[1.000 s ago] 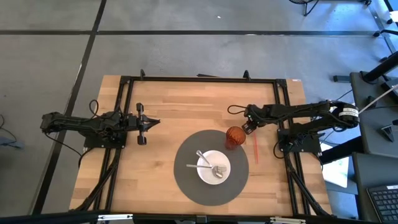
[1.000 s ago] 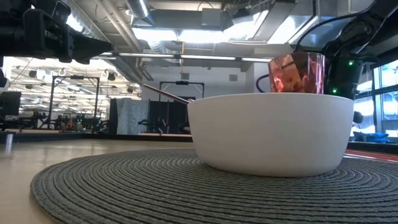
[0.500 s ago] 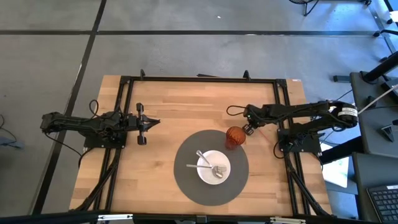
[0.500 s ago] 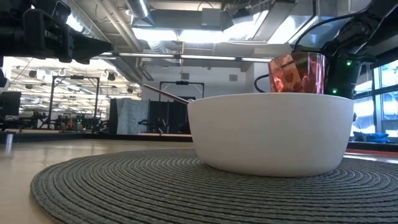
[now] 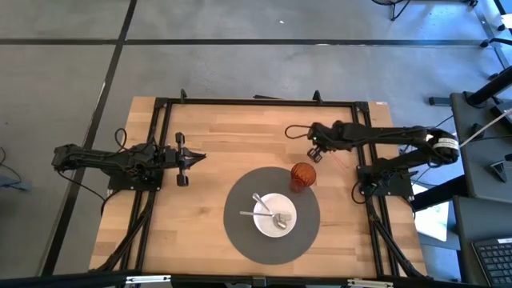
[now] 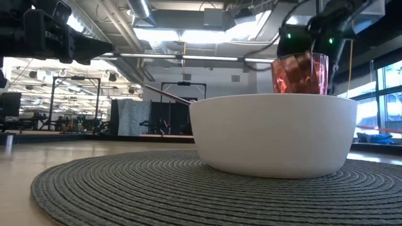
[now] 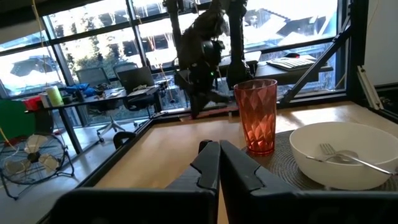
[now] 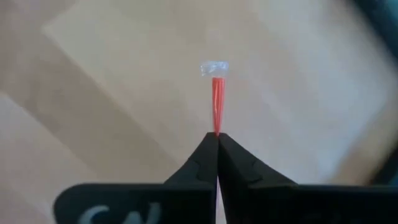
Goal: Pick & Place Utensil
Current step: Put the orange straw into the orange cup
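A thin red straw-like utensil (image 8: 217,102) with a clear tip sticks out ahead of my right gripper (image 8: 217,135), which is shut on it. In the high view that gripper (image 5: 314,153) hangs above the wood just beyond the red-orange faceted cup (image 5: 302,176). The cup stands on a round grey mat (image 5: 240,232) beside a white bowl (image 5: 290,229) that holds a fork and a spoon. My left gripper (image 5: 200,157) waits shut and level at the table's left (image 7: 219,147). My right gripper pinches the red utensil partway along between its two fingertips. The fingers slant down from the table's right side. The utensil lies across the fingers, its clear tip (image 8: 215,67) ahead, lifted clear of the wood.
The cup (image 7: 255,118) and bowl (image 6: 270,135) sit close together on the mat, near and left of my right gripper. A black frame (image 5: 256,102) borders the wooden tabletop. Bare wood lies between the two arms at the far side.
My right gripper has shut on the red utensil that lay on the wood right of the cup. It then rose and drew toward the table's far edge while rolling its wrist. The utensil has left the table with it.
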Controlling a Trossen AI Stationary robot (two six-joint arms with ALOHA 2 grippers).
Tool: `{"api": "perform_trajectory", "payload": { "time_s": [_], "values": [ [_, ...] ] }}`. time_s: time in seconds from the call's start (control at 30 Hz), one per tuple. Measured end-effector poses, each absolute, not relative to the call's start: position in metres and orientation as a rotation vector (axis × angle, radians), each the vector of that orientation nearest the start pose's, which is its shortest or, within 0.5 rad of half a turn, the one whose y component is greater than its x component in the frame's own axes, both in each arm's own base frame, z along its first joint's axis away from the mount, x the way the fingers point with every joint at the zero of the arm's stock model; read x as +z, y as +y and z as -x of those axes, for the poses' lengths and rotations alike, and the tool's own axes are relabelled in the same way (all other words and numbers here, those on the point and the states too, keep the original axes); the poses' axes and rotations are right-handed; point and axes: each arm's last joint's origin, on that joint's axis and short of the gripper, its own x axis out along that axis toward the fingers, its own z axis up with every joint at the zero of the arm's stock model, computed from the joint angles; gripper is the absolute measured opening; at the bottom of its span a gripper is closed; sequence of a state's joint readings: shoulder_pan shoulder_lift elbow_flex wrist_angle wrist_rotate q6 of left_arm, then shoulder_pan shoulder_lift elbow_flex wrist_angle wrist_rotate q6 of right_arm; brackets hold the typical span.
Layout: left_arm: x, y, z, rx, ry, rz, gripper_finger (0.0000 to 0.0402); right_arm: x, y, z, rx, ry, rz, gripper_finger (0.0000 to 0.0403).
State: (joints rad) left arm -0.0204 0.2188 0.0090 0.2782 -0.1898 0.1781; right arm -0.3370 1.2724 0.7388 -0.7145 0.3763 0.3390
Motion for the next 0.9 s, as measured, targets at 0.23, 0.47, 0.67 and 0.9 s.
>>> {"api": "perform_trajectory", "payload": {
  "time_s": [0.23, 0.47, 0.67, 0.9],
  "values": [
    [0.174, 0.003, -0.111, 0.174, -0.041, -0.172, 0.0005, 0.254, -0.084, -0.2, -0.878, 0.991, -0.15, 0.0004],
    [0.174, 0.003, -0.111, 0.176, -0.039, -0.172, 0.0003, 0.317, -0.069, -0.191, -0.765, 0.657, -0.081, 0.0004],
    [0.174, 0.003, -0.111, 0.177, -0.039, -0.172, 0.0003, 0.355, -0.041, -0.181, -0.442, 0.344, -0.049, 0.0004],
    [0.174, 0.003, -0.111, 0.176, -0.039, -0.172, 0.0004, 0.376, -0.019, -0.168, -0.333, 0.186, 0.053, 0.0003]
  ]
}}
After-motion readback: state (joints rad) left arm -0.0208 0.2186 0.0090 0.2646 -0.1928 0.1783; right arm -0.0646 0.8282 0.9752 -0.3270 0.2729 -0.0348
